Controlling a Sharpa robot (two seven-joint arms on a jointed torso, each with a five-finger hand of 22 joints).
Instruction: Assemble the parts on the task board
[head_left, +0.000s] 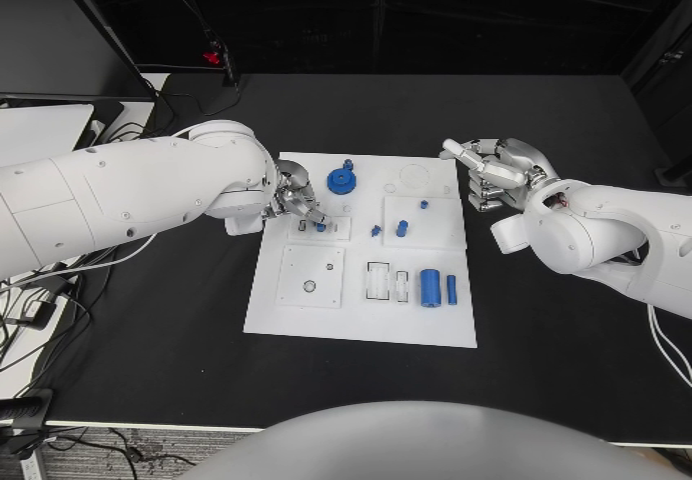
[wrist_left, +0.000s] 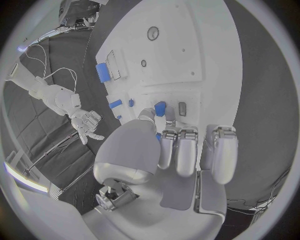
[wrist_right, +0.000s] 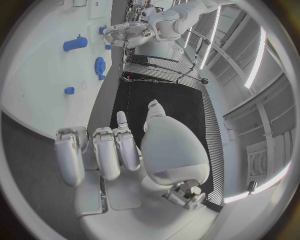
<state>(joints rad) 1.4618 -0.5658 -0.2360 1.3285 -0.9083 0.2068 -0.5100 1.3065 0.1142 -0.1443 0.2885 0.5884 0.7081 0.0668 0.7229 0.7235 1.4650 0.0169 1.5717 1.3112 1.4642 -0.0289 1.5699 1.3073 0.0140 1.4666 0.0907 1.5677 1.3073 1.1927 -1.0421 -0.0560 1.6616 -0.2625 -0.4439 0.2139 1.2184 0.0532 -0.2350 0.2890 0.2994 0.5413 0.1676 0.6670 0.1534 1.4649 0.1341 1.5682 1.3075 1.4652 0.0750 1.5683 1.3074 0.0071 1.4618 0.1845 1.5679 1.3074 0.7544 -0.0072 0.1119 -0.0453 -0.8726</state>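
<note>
Left robot hand (wrist_left: 181, 150) over the task board (wrist_left: 187, 55), pinching a small blue part (wrist_left: 160, 108) (fingertips closed)

A: Head view: even overhead illumination, moderate brightness. White task board (head_left: 361, 300) close to overexposed against the black table (head_left: 577, 350); faint, short shadows beside the blue parts. Sharp throughout, slight softening toward the corners.

B: Confirmed. Wrist views: strong fisheye distortion, straight board edges bent into arcs, dark vignette around each circle. Right wrist view: bright ceiling light strips (wrist_right: 259, 70) as the visible source, glare along them.

A: Soft highlights on the right hand (wrist_right: 125, 155), smooth shading across its palm. Left wrist view: left hand (wrist_left: 169, 150) in dimmer, bluish-grey shading, near surfaces slightly out of focus, board washed out.
</note>
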